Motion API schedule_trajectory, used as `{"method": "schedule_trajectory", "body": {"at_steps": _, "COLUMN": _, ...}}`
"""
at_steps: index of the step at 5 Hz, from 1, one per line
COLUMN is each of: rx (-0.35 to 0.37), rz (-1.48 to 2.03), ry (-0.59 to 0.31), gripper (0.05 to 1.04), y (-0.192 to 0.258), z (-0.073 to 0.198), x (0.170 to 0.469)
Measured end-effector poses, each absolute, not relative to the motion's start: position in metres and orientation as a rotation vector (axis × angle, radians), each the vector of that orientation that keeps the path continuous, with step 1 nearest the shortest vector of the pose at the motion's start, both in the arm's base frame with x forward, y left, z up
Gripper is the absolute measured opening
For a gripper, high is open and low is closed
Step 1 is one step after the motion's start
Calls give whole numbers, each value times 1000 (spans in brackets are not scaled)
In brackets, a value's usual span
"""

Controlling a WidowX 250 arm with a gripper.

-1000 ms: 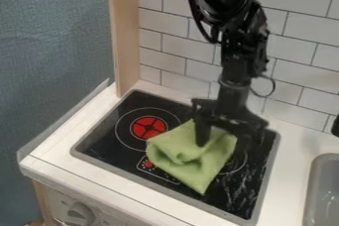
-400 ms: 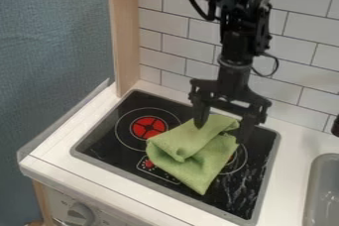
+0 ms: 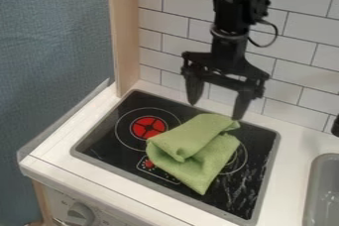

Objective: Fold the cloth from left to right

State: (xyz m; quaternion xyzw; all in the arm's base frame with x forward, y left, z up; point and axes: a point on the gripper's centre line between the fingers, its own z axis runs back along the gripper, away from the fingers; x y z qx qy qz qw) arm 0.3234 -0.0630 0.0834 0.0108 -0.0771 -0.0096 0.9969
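Note:
The black gripper (image 3: 216, 110) hangs above the back edge of the stove, its two fingers spread wide with nothing between them. Just in front of and below it, the green cloth (image 3: 206, 159) lies crumpled on the black stove top. A flap of the cloth is folded over on its upper left part, and one corner points toward the front. The right fingertip is close to the cloth's back corner in the view; the gripper is apart from the cloth.
The stove top (image 3: 109, 136) has a red burner mark (image 3: 148, 127) left of the cloth. A grey sink (image 3: 321, 195) is at the right edge. White wall tiles (image 3: 301, 54) rise behind, and a wooden post (image 3: 125, 31) stands at the back left.
The gripper has risen up and back off the cloth, and its fingers are now clear of it. The cloth's back part, lifted near the fingers earlier, now lies as a flap.

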Motion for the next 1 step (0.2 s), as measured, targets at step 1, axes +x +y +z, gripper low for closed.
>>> {"method": "schedule_trajectory", "body": {"at_steps": 1, "rx": 21, "rz": -16, "ry": -157, "gripper": 999, "y": -63, "z": 84, "x": 324}}
